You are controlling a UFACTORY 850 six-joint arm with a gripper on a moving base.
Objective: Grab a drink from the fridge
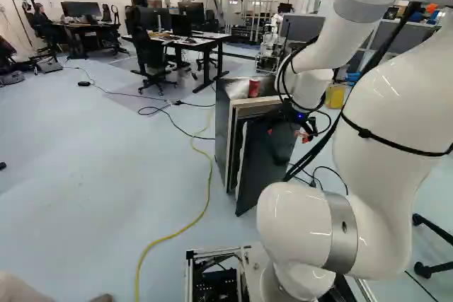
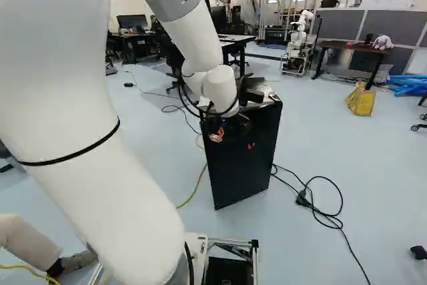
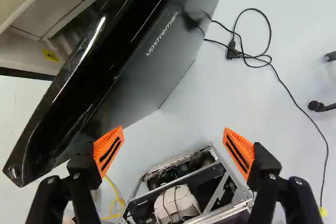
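My hand (image 3: 174, 132), fingers apart, should gently ease the ajar fridge door (image 3: 156, 72) wider from its left edge

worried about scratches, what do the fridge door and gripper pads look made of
Fridge door: dull dark front, glossy black edge with bright streaks; probably coated metal, perhaps with plastic trim.
Gripper pads: matte orange with dark slots; likely rubber or flexible plastic.

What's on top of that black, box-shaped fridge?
A red can-shaped thing stands on top of the fridge. The white robot arm covers part of the top, so I can't tell if anything hides behind it.
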